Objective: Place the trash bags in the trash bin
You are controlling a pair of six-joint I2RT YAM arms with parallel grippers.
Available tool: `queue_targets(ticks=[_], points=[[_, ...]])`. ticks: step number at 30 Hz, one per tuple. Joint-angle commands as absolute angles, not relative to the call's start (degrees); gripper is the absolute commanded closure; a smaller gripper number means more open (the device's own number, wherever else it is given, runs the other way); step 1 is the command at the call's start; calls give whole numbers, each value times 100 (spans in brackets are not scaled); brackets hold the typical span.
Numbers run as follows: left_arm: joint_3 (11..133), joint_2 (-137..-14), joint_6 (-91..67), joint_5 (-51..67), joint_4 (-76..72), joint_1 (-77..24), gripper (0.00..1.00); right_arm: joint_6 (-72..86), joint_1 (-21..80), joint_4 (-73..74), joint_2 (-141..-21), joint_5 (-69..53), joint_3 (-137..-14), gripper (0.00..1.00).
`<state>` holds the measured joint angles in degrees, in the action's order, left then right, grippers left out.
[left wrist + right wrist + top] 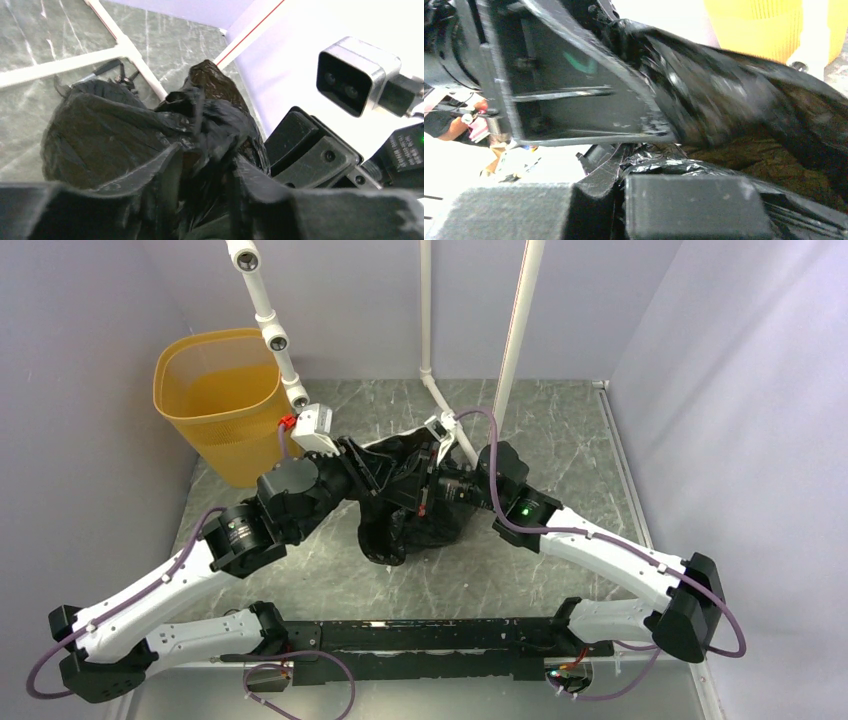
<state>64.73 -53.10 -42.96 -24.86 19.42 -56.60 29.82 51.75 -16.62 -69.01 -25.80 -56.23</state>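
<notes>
Trash bag (405, 515): held up between the two grippers.
Trash bin (215, 400): behind and left of the trash bag, apart from it.
Left gripper (375, 475): at the trash bag's left side, folds between its fingers (125, 205).
Right gripper (430, 480): at the trash bag's right side, touching it.
Pipe frame (452, 432): just behind the trash bag.

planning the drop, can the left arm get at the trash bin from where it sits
likely yes: the trash bin stands close by, left of and beyond the left gripper, with nothing between. the white pipe beside the bin's rim could crowd the swing
</notes>
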Motion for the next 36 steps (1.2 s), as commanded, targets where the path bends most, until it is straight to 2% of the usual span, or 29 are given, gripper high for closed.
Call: queue_targets(ticks=[1, 5, 9, 16, 23, 31, 36], points=[[6492, -5150, -4115, -2503, 1860, -5678, 41, 3094, 5139, -1980, -6803, -2169, -5552, 100], [6495, -4975, -3822, -2606, 2061, -5678, 18, 3622, 4790, -2022, -6787, -2030, -5407, 100], [6372, -4717, -3315, -2392, 2057, -5678, 12, 4553, 4244, -2878, -6740, -2460, -4864, 100], [6254, -4719, -2422, -1723, 1978, -5678, 16, 5204, 3947, -3687, -6787, -3004, -4646, 100], [6375, -5418, -1945, -1391, 1990, -5678, 33, 5968, 3796, -4343, -6782, -3235, -4445, 100], [5964, -5337, -1835, -1333, 1194, -5680, 46, 6122, 3701, -4359, -6810, -3513, -4491, 100], [5926, -5344, -1637, -1357, 1246, -5683, 49, 6044, 3674, -4175, -6794, -3737, -4629, 100]])
